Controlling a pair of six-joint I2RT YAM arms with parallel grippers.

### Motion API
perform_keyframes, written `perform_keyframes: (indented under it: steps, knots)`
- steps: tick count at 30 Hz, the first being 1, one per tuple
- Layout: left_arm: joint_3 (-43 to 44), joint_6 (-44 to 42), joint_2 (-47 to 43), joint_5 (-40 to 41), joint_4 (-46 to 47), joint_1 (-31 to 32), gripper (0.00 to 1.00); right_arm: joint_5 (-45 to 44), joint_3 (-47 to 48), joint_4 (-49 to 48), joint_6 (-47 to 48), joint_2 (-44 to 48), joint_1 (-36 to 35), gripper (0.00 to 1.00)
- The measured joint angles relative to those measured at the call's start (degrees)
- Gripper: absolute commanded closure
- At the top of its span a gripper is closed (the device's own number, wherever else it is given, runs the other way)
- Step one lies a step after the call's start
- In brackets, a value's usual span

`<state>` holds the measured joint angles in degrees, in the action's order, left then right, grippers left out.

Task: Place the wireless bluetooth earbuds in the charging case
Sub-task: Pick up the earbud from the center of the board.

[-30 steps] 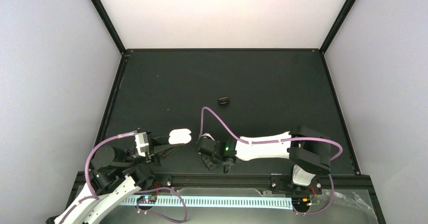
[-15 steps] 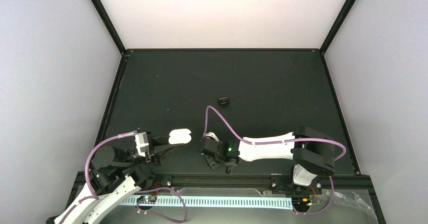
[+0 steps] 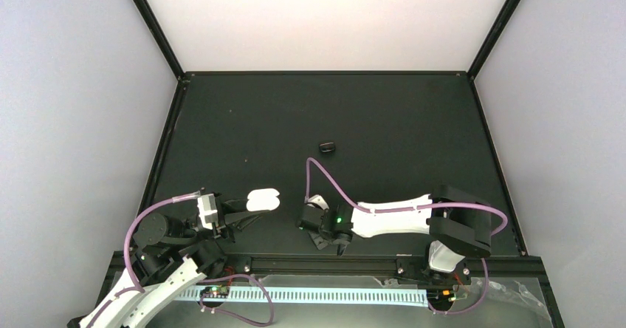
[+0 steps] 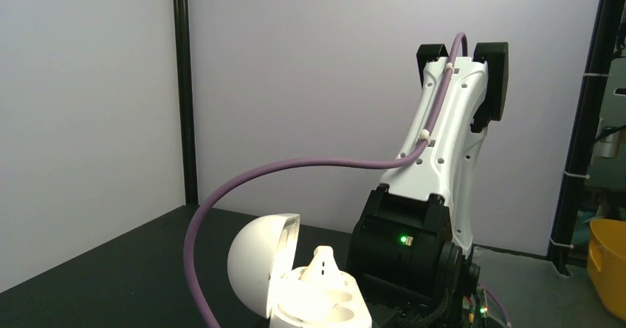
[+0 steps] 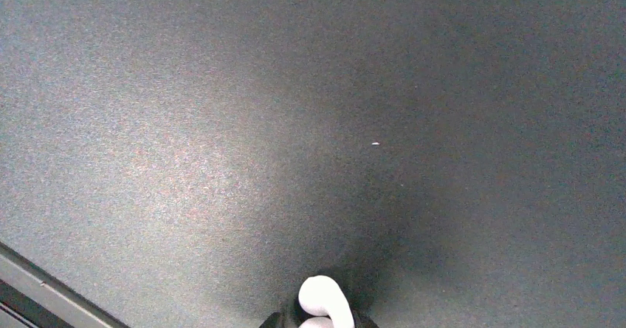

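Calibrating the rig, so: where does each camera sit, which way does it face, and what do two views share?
Top: above, behind the bases, looking down on the table; left arm, right arm show.
Left wrist: low, looking level past the open case at the right arm; own fingers unseen.
Right wrist: facing down at the table; right gripper's tip with an earbud.
Shared: top and left wrist show case, right arm.

A black table (image 3: 221, 121) is enclosed by pale grey walls (image 3: 74, 121) joined at black corner posts (image 3: 151, 24), the back wall (image 3: 325, 18) being the most brightly lit.
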<state>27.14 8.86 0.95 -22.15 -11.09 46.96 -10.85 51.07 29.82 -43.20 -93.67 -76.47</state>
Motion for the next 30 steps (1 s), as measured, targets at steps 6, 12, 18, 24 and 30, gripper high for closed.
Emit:
perform_keyframes:
  steps: [6,12,18,24,30]
  knots:
    - [0.0,0.0,0.0,0.0,0.0,0.0,0.99,-0.9,-0.1,0.4,-0.3,0.6,0.0,0.8]
    - [0.0,0.0,0.0,0.0,0.0,0.0,0.98,-1.0,-0.1,0.3,-0.3,2.0,0.0,0.7]
    - [0.0,0.0,0.0,0.0,0.0,0.0,0.98,-1.0,-0.1,0.3,-0.3,2.0,0.0,0.76]
    - [0.0,0.0,0.0,0.0,0.0,0.0,0.98,-1.0,-0.1,0.1,-0.2,2.0,0.1,0.84]
    - [0.0,0.0,0.0,0.0,0.0,0.0,0.99,-1.0,-0.1,0.0,-0.2,2.0,0.1,0.9]
